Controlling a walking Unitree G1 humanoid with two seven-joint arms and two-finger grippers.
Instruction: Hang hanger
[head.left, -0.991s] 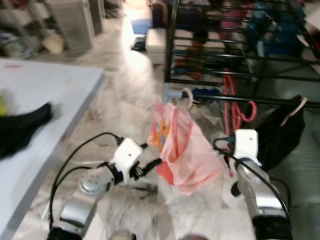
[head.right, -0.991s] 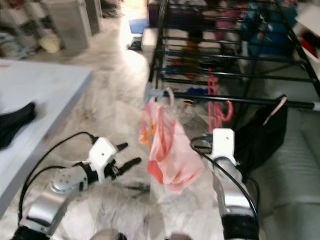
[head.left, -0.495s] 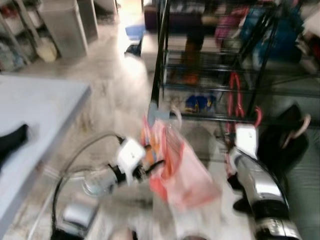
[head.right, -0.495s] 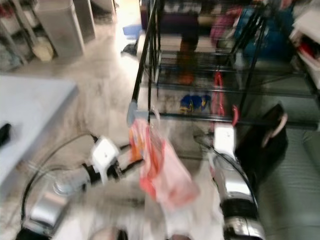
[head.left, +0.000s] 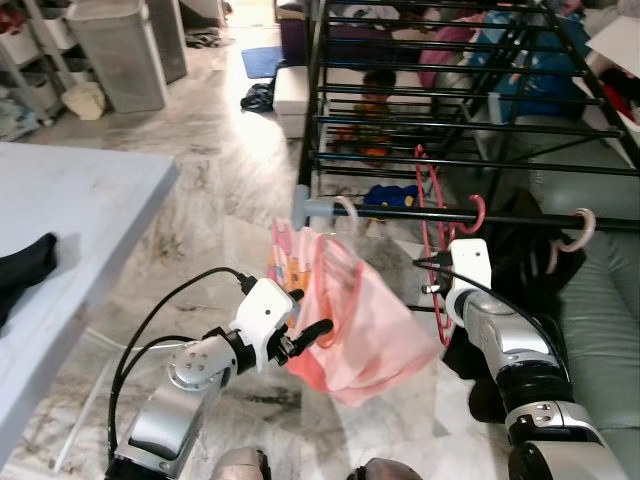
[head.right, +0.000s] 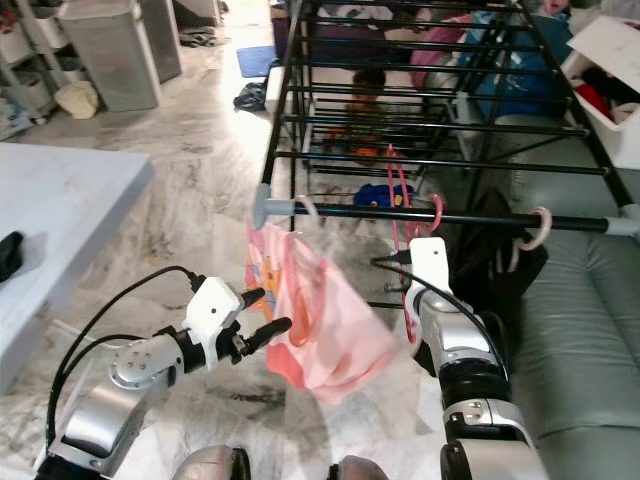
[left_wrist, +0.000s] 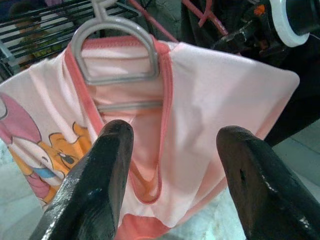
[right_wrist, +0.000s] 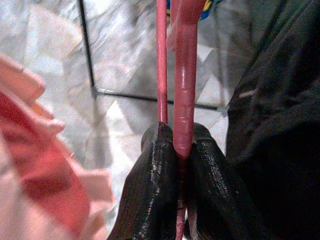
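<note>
Two black fingers of the right claw (right_wrist: 177, 165) pinched a red plastic hanger (head.left: 432, 235) hooked on the black drying rack's front rail (head.left: 520, 214); the left claw (left_wrist: 172, 165) gaped beside the pink shirt (head.left: 345, 320) hanging near that rail's left end.

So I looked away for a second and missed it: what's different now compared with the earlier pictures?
The camera shifted and sharpened; the red hanger's hook went from in front of the rail to over it. The pink garment still hangs from the rack rail, the left gripper stays open beside it, and the right gripper stays shut on the red hanger.
</note>
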